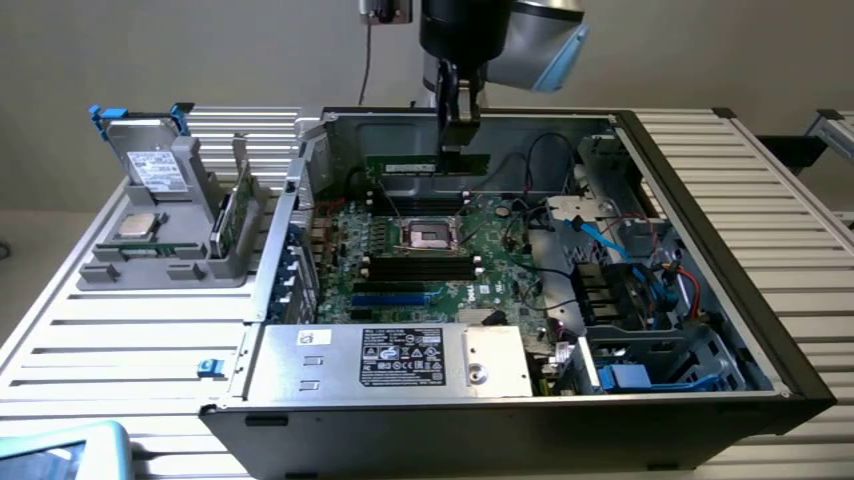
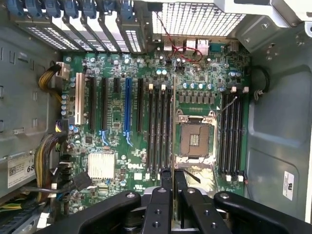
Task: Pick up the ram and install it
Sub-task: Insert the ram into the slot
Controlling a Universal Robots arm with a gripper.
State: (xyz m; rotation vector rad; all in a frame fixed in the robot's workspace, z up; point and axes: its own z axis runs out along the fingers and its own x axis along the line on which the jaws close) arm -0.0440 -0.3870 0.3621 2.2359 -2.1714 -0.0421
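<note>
My gripper (image 1: 461, 140) hangs from above into the open computer case (image 1: 747, 230), shut on the ram (image 1: 427, 165). The ram is a long green stick, held level on its edge above the far part of the motherboard (image 1: 400, 290). In the wrist view the ram (image 2: 174, 122) is seen edge-on as a thin line between my black fingers (image 2: 166, 183), over the edge of the processor socket (image 2: 195, 139). Black memory slots (image 2: 158, 131) lie just beside that line, with more slots (image 2: 231, 131) on the socket's other side. In the exterior view the nearer slots (image 1: 420, 265) sit in front of the socket (image 1: 430, 235).
A grey holder tray (image 1: 160, 265) on the exterior view's left carries a silver processor chip (image 1: 138, 225) and an upright green expansion card (image 1: 230, 225). A power supply (image 1: 387, 360) fills the case's front. Cables and drive bays (image 1: 641, 290) crowd the exterior view's right.
</note>
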